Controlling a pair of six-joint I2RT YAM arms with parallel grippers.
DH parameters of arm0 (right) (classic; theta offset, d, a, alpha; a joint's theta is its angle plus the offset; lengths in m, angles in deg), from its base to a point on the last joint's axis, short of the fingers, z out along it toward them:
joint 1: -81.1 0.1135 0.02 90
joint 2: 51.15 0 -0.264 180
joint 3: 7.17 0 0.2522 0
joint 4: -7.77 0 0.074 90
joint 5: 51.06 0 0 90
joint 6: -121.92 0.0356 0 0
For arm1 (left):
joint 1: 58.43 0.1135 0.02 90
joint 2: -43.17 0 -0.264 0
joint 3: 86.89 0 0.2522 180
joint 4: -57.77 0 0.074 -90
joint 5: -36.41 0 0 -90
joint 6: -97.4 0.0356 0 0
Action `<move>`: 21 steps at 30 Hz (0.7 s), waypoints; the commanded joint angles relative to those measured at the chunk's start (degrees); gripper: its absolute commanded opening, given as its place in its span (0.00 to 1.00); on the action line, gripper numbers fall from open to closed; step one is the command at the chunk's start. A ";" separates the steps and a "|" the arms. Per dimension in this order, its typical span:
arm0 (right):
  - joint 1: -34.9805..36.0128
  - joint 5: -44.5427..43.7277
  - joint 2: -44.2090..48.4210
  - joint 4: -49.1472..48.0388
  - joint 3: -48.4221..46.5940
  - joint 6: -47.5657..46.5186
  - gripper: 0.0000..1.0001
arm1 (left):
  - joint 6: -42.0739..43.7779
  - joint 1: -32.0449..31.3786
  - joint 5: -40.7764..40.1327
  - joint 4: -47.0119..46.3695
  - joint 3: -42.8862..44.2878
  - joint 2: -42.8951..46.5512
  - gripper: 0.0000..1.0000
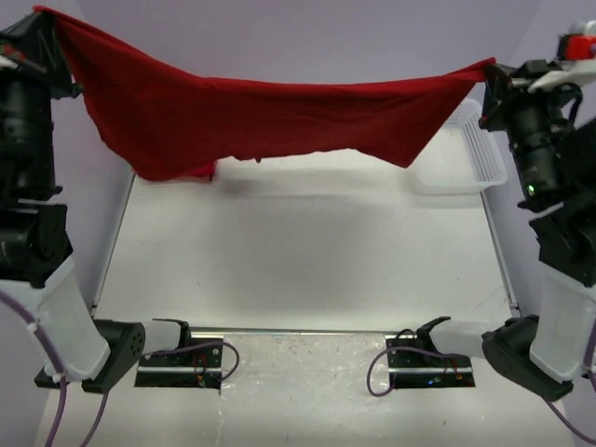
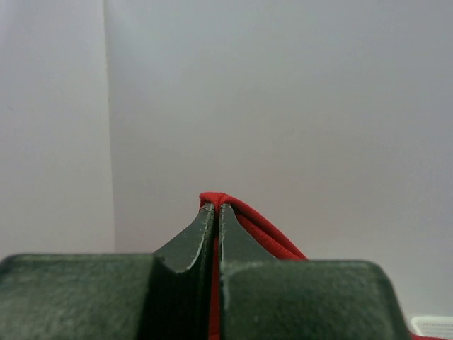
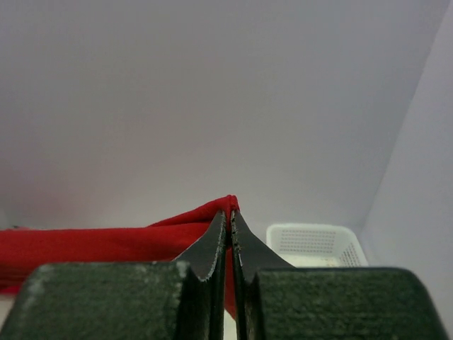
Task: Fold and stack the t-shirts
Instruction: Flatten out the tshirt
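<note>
Red soft cloth t-shirt hangs stretched in the air between both arms, above the far part of the white table, its lower edge sagging toward the surface. One upper corner is clamped in the left gripper, the other in the right gripper; each pinches only a thin edge of cloth. That slim bite is the risk: pulling apart could tear a corner free. Lowered unevenly, the shirt may bunch, or drape over the white plastic lattice basket beside it.
</note>
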 commanded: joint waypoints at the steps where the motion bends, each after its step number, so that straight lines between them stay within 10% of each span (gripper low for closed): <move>1: 4.48 -0.49 5.31 -0.40 0.24 -1.34 0.00 | -1.34 -0.17 3.79 -2.24 -1.01 4.64 0.00; 10: 7.65 -4.79 2.88 -10.93 3.48 -7.57 0.00 | -3.01 -0.17 9.77 -6.20 -0.65 -4.29 0.00; 21: -1.66 -4.10 -21.45 -22.02 -7.48 -11.79 0.00 | 8.50 0.01 0.98 -15.96 1.27 -20.99 0.00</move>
